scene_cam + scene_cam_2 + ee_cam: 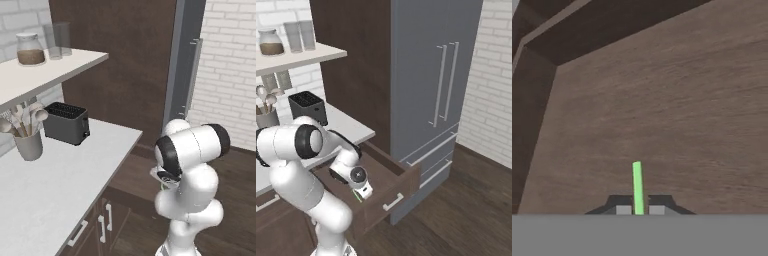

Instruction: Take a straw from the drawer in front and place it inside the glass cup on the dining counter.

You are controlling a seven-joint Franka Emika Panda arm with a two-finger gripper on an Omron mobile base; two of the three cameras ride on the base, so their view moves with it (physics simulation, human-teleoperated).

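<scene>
Fridge [436, 85], tall and grey, is standing right of the work area. Beside it the white worktop [55, 185] is carrying a dark toaster [66, 122] and a utensil holder [29, 142].

Drawer [387, 187] under the worktop's end is standing pulled out, wood floor exposed [662, 100], so the arm is getting access from above.

Gripper [359, 194] is hanging inside the drawer cavity, pointing down at the floor.

Straw [637, 186], thin and light green, is sitting pinched between the two fingertips [623, 209], which are pressing together on it. It is projecting from the tips toward the drawer floor; whether its far end is touching the wood cannot be told. A sliver of green is also showing by the gripper [357, 195].

Judgement: pick is secured; lift-out and carry to the cup are not yet done.
</scene>
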